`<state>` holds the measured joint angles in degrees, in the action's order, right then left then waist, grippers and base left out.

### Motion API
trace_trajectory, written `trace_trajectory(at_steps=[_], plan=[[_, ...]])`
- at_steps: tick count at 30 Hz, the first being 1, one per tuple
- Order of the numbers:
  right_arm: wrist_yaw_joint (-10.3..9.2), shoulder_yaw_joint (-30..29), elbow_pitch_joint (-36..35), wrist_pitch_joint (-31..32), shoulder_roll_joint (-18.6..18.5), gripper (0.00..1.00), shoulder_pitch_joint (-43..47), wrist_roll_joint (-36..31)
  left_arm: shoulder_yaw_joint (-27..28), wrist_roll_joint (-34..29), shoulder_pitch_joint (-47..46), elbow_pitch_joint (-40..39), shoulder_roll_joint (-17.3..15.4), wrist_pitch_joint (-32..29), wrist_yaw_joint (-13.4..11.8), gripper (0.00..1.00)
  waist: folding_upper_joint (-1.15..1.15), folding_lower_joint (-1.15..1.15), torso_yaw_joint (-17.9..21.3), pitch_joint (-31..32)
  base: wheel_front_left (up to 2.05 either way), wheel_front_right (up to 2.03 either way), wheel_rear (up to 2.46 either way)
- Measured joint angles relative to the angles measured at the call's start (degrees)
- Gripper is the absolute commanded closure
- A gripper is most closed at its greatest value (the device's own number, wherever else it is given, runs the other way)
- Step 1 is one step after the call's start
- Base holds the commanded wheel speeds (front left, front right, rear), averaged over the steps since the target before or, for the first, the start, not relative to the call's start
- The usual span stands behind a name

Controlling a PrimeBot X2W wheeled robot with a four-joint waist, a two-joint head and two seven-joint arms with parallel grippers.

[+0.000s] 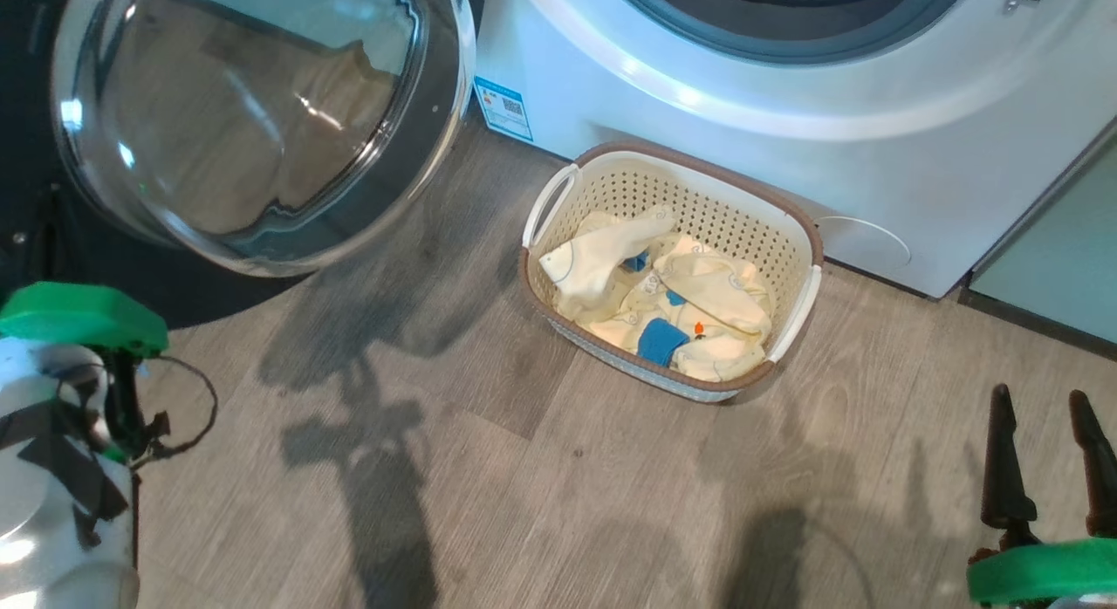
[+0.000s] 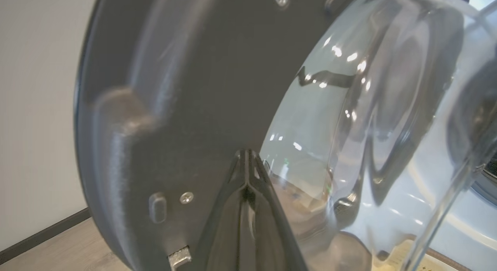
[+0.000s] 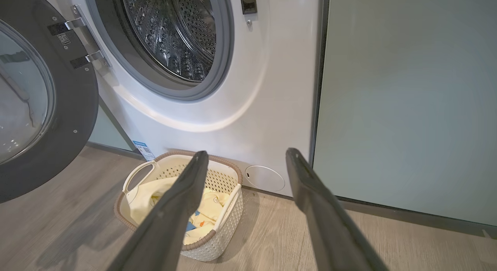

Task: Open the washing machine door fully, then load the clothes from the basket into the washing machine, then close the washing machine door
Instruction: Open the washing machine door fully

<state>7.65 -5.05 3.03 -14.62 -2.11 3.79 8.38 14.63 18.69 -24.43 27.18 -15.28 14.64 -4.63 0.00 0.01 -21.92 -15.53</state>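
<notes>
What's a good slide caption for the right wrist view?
Open right tool short of the basket of clothes; washing machine door swung wide, steel drum exposed.

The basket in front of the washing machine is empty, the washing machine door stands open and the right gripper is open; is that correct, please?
Not quite: the basket holds the clothes, pale yellow garments with blue patches, as the head view shows. The washing machine door does stand open, and the right gripper is open.
</notes>
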Motion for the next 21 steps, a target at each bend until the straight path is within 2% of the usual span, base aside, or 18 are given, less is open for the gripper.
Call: trace_trajectory(at_steps=[14, 21], plan=[[0.00, 0.07, 0.12, 0.00, 0.00, 0.00, -0.85, -0.41, 9.24, -4.74, -1.93, 4.24, 2.29, 0.00, 3.53, 1.00, 0.00, -0.01, 0.10, -0.27, 0.00, 0.00, 0.00], [0.00, 0.48, 0.18, 0.00, 0.00, 0.00, -0.83, -0.20, 11.59, -7.69, -0.03, 0.49, 3.97, 0.00, 4.57, 1.00, 0.00, -0.01, 0.98, 1.12, 0.00, 0.00, 0.00]])
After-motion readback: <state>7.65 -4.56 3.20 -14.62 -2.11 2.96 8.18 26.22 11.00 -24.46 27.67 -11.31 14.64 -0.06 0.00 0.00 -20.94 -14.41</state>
